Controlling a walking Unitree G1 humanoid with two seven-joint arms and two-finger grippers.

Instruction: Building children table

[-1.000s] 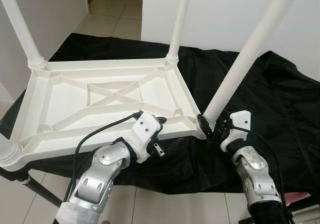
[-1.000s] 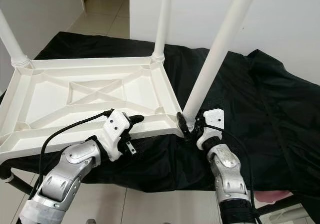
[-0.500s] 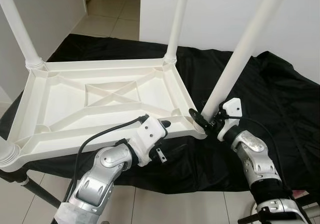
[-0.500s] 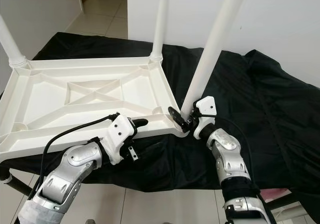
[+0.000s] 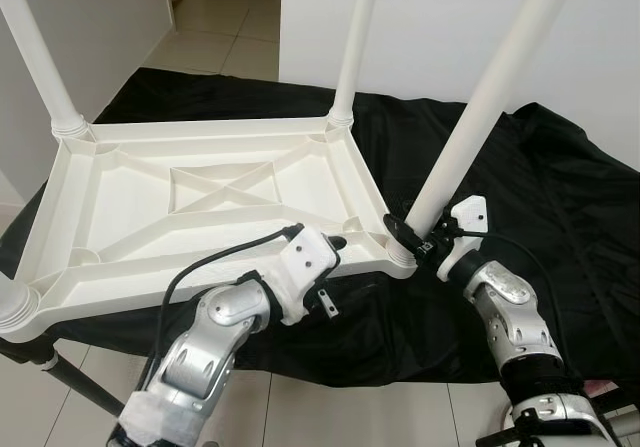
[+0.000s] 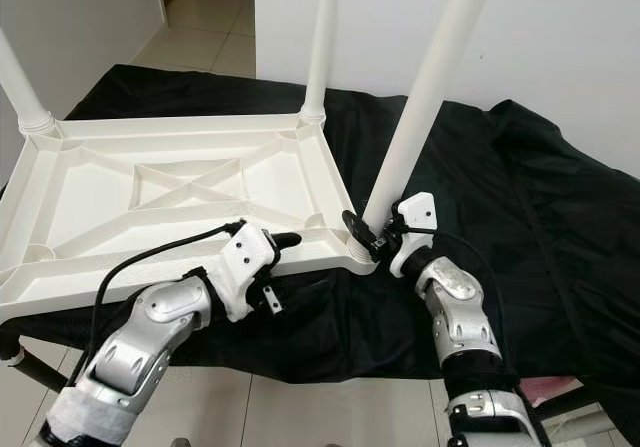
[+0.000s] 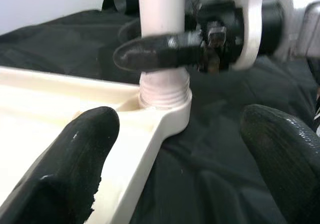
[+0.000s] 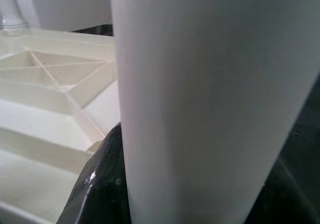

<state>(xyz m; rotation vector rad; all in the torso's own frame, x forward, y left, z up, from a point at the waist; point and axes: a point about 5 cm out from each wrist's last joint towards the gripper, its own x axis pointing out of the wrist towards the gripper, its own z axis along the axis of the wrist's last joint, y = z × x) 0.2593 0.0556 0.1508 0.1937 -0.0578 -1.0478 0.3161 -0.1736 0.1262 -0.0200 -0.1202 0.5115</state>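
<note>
A white plastic children's table [image 5: 130, 202] lies upside down on a black cloth. Three legs stand at its other corners, such as the far one [image 5: 355, 47]. At the near right corner a fourth white leg [image 5: 480, 107] leans up and to the right out of its socket [image 7: 165, 96]. My right gripper [image 5: 410, 239] is shut on this leg just above the socket; one black finger [image 8: 100, 194] presses against the leg [image 8: 210, 98]. My left gripper [image 5: 332, 255] is open at the near rim beside that corner. One finger [image 7: 75, 154] is over the table's underside, the other [image 7: 280, 149] over the cloth.
The black cloth [image 5: 560, 217] covers a raised surface, with its front edge just in front of my arms. Beyond it are tiled floor [image 5: 300, 407], a white wall [image 5: 440, 27] behind and a doorway at the far left. A dark frame bar [image 5: 70, 377] sticks out low on the left.
My right gripper has moved up and in to the leg's base, and the leg now stands a little steeper. My left gripper has slid slightly right along the rim.
</note>
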